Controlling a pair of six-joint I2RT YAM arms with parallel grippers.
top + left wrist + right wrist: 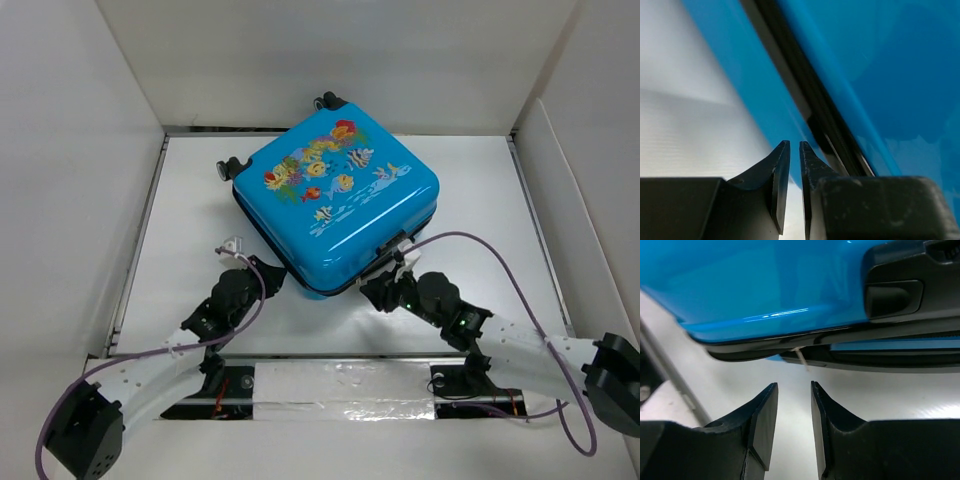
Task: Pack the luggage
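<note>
The luggage [335,200] lies flat on the table [190,210], set cornerwise, printed shell up, wheels [330,100] toward the far wall and its near corner toward the arms. The lid is down, but the right wrist view shows the seam [840,347] as a dark gap, so the halves look lowered rather than fastened. Whether anything is inside cannot be told. The step in hand seems to be closing up. The left gripper [795,144] sits low at the near-left side, just beside the seam [810,100], its jaws almost together with only a slit between them and nothing in it. The right gripper [792,385] faces the near-right side below a dark recessed fitting [892,297], its jaws narrowly parted and empty. A small pale tab [801,357] hangs from the seam just ahead of them. The next move likely calls for finding the zip pull and gripping it while the other arm steadies the shell. The table is plain white and matte, boxed by white panels [80,150] on three sides.
</note>
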